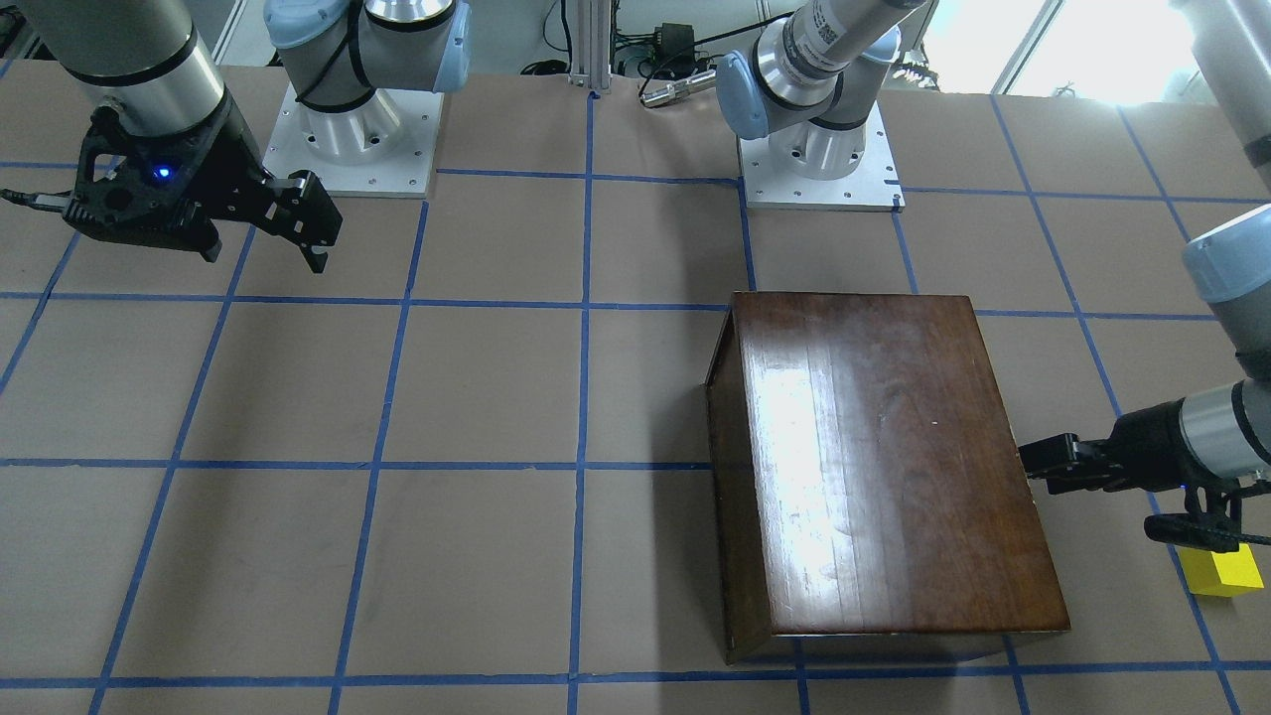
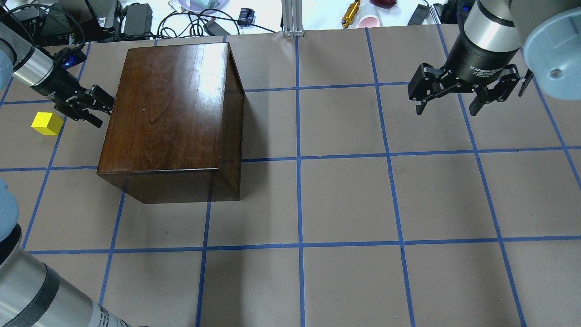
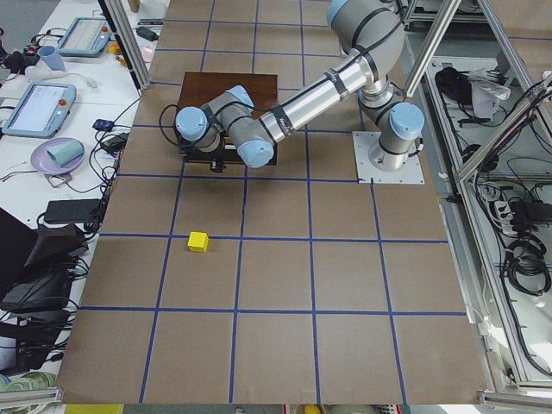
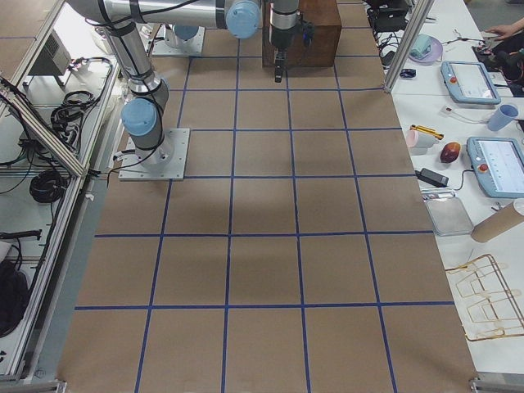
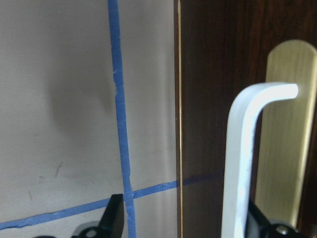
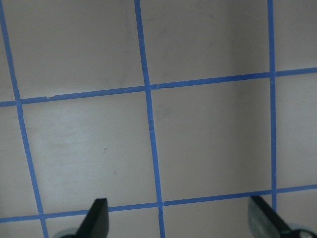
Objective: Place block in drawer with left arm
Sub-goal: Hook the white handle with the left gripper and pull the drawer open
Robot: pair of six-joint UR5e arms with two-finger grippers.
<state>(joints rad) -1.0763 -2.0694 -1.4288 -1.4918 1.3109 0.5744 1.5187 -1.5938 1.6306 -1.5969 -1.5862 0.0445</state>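
The yellow block (image 2: 46,123) lies on the table left of the dark wooden box (image 2: 172,104); it also shows in the front view (image 1: 1223,573). The drawer is shut: only its dark front board (image 5: 213,99) with the white pull (image 5: 242,163) on a brass plate shows, and no pale tray is out. My left gripper (image 2: 97,106) points steeply down at the box's left face, open and empty, with the pull between its fingers (image 5: 116,218), nearer the right one. The block lies just left of that gripper. My right gripper (image 2: 447,102) hangs open and empty far to the right.
The box (image 1: 884,457) stands on brown paper marked with a blue tape grid. Cables, chargers and small items lie past the table's far edge (image 2: 190,18). Both arm bases (image 1: 819,164) are bolted at the robot's side.
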